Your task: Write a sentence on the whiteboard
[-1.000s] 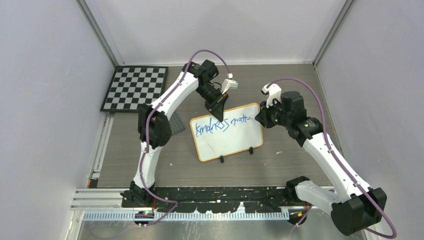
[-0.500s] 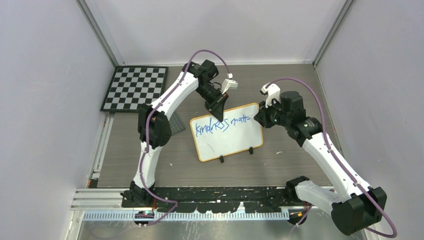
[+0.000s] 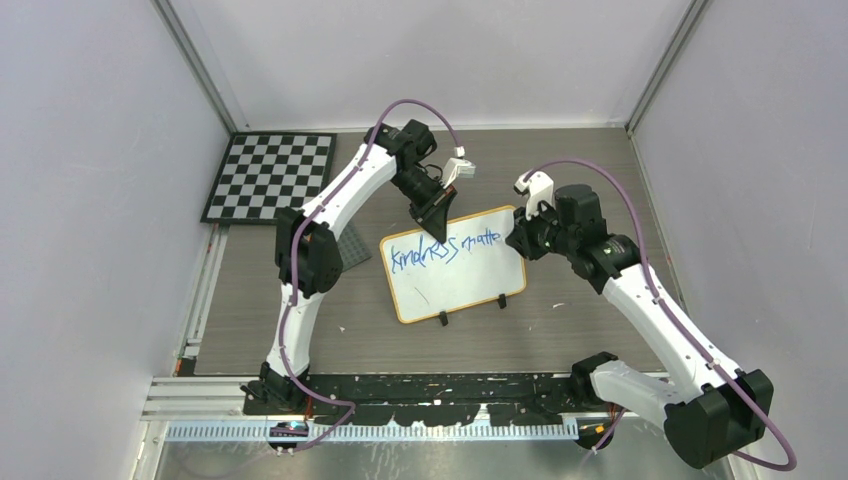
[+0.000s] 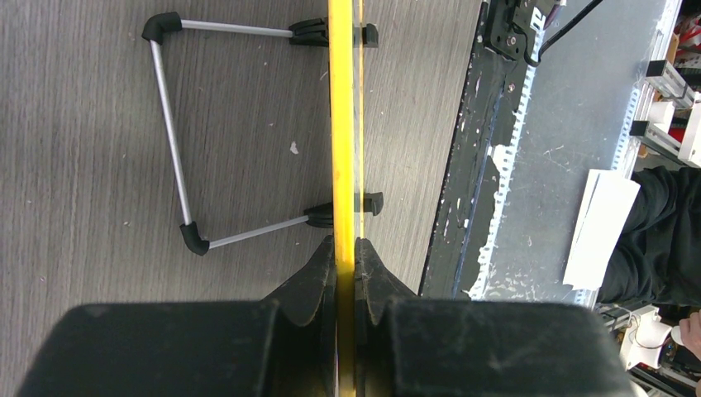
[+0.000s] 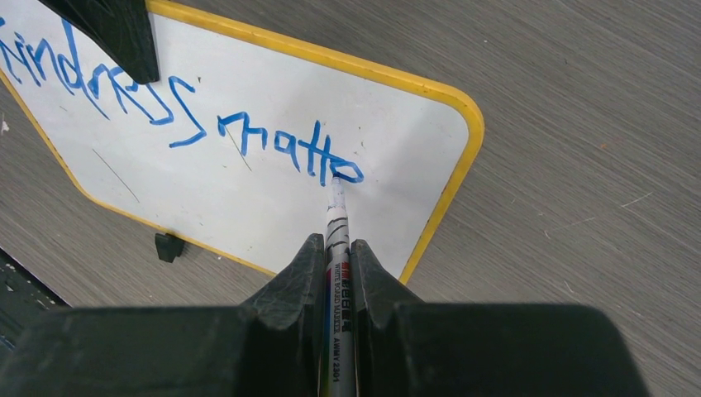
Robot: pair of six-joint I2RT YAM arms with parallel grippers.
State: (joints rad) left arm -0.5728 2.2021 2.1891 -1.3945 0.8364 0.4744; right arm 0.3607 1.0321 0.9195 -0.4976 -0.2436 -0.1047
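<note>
The whiteboard [image 3: 455, 275], white with a thin orange frame and two black feet, stands tilted mid-table. Blue writing [image 3: 445, 247] runs along its top, reading about "kindness matte"; it also shows in the right wrist view [image 5: 289, 149]. My left gripper [image 3: 436, 214] is shut on the board's top edge, seen edge-on as a yellow strip [image 4: 343, 124] between the fingers. My right gripper [image 3: 519, 238] is shut on a silver whiteboard marker [image 5: 336, 223], whose tip touches the board at the end of the last blue letter.
A black-and-white checkerboard [image 3: 270, 177] lies at the far left. A grey studded plate [image 3: 352, 246] sits partly under the left arm. The board's wire stand [image 4: 178, 141] rests on the table behind it. A black rail [image 3: 430, 390] runs along the near edge.
My right gripper has shifted slightly left and nearer the board with the marker. The last stroke of the second word now reads as a closed letter rather than a dash. The left arm holds still.
</note>
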